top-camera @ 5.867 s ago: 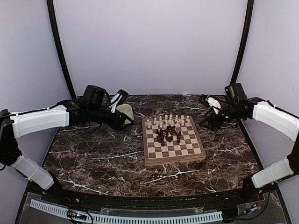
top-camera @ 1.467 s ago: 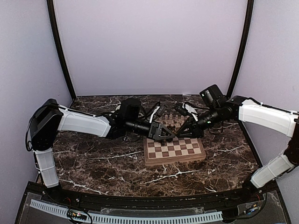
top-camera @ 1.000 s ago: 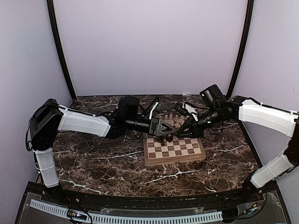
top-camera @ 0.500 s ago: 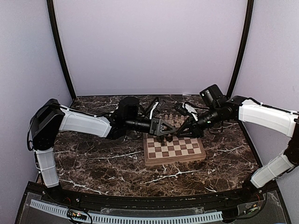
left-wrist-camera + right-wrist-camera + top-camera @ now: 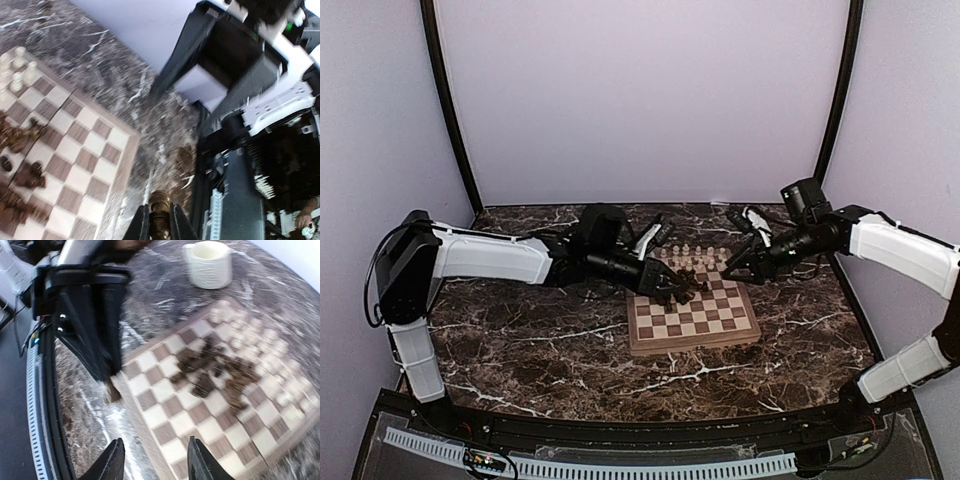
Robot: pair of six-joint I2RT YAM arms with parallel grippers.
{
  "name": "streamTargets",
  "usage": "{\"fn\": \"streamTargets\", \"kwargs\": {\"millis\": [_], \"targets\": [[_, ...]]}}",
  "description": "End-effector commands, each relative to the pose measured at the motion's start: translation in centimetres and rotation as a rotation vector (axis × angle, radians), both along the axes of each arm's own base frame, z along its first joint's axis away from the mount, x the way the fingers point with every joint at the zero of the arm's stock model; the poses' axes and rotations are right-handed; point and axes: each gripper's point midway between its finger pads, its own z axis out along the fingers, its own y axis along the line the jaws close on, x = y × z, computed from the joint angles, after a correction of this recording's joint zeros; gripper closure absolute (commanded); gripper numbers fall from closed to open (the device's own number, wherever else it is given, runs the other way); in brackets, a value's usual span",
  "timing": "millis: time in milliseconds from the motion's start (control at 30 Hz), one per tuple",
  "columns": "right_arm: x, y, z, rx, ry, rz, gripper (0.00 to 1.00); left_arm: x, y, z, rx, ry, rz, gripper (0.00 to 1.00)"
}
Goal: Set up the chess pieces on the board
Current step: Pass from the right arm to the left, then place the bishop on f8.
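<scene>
1. Your board point(image 5: 692, 318) sits mid-table. The cream pieces point(image 5: 697, 252) line its 12 o'clock edge, and the dark pieces point(image 5: 215, 367) lie heaped in the middle.
2. A cream mug point(image 5: 209, 264) stands on the marble table point(image 5: 520, 340) beyond the board's corner, at 12 o'clock in the right wrist view.
3. Your left arm point(image 5: 490, 258) reaches in from 9 o'clock and hides the board's 10 o'clock corner from above.
4. Your left gripper point(image 5: 160, 227) is pinched tight on one dark piece point(image 5: 160, 200), held upright just outside the rim.
5. Your right gripper point(image 5: 156, 460) hovers by the 2 o'clock corner, jaws wide with nothing between them.
</scene>
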Motion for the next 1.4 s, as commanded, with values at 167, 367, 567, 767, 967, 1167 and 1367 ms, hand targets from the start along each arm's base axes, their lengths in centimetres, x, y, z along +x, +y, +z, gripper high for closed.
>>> {"fn": "streamTargets", "kwargs": {"millis": [167,367,567,767,967,1167,1367], "targets": [[4.6,-8.4,-2.4,0.012,-0.108,-0.274,0.55,-0.7,5.4,-1.9,0.547,-0.404,-0.032,0.95],[7.6,-11.8,-3.1,-0.160,-0.232,-0.431,0.57,-1.3,4.1,-4.6,0.713,-0.538,-0.104,0.95],[6.6,-12.0,-3.9,-0.169,-0.241,-0.420,0.56,-1.8,1.7,-6.7,0.710,-0.525,-0.150,0.95],[6.7,-12.1,-4.1,-0.184,-0.243,-0.415,0.56,-1.6,0.7,-8.7,0.784,-0.554,-0.167,0.95],[6.7,-12.2,-4.5,-0.194,-0.241,-0.409,0.56,-1.5,0.5,-9.6,0.808,-0.558,-0.172,0.95],[6.6,-12.1,-5.0,-0.198,-0.223,-0.396,0.56,-1.5,0.3,-10.2,0.816,-0.553,-0.175,0.91],[6.5,-12.0,-5.2,-0.198,-0.215,-0.387,0.56,-0.5,0.5,-10.5,0.862,-0.582,-0.141,0.91]]}}
